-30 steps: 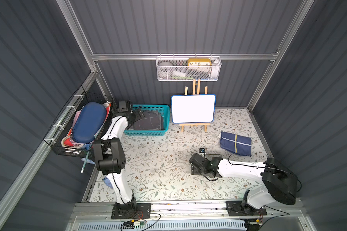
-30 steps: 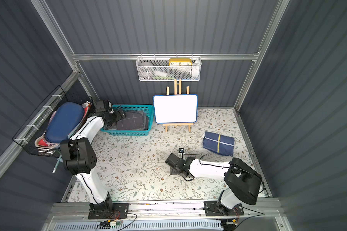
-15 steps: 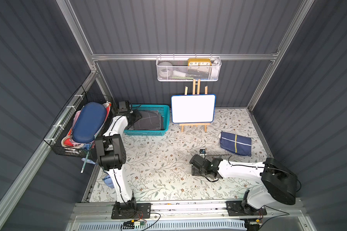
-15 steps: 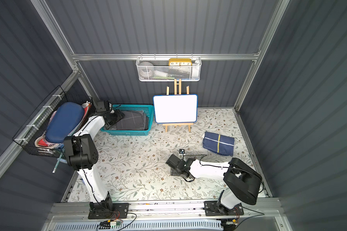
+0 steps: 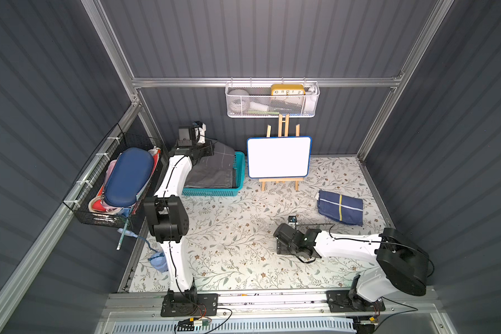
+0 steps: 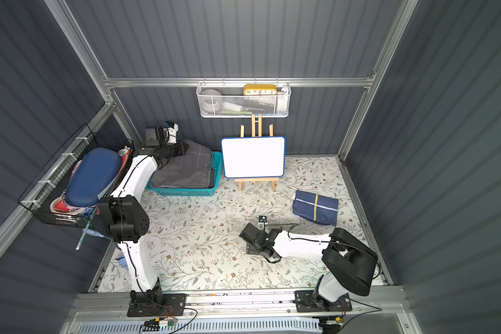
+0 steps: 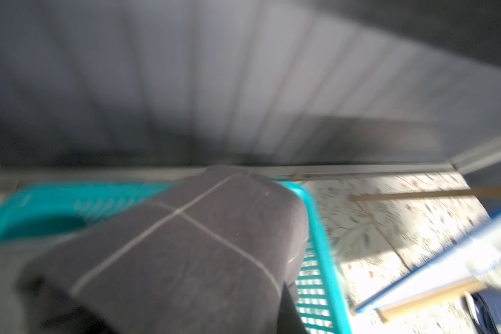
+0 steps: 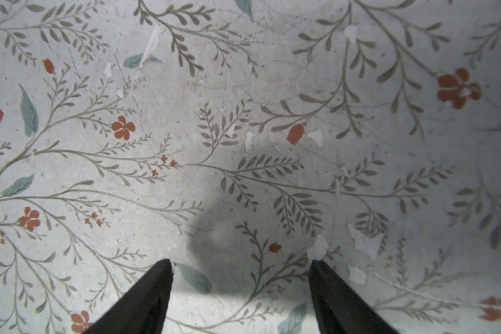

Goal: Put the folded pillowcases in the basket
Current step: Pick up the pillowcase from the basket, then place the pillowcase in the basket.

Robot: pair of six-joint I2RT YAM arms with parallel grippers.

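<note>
Closing on the back-left corner of the folded pillowcase (image 5: 214,170) (image 6: 185,170) (image 7: 185,245), the jaws of the left gripper (image 5: 206,151) (image 6: 175,151) are pinching the grey cloth. The fingers themselves are blurring out in the left wrist view. A second ago the pillowcase was lying flat; now its gripped end is rising and bulging upward with the gripper, while the rest is still resting inside the teal basket (image 5: 214,192) (image 6: 182,192) (image 7: 315,217) at the back-left of the table (image 5: 237,245). The right gripper (image 5: 281,234) (image 8: 240,266) is keeping its place low over the floral table. Its jaws are standing apart as before, with nothing between them. A whiteboard (image 5: 278,157) on a wooden easel (image 5: 282,124) is standing just beside the basket's right end. The back wall (image 5: 243,43) is rising right behind the basket, and a black wire basket (image 5: 93,173) is hanging just to the left of the arm. A white mesh rack (image 5: 272,107) is hanging overhead, and a folded navy cloth (image 5: 340,206) is lying well apart on the right.
</note>
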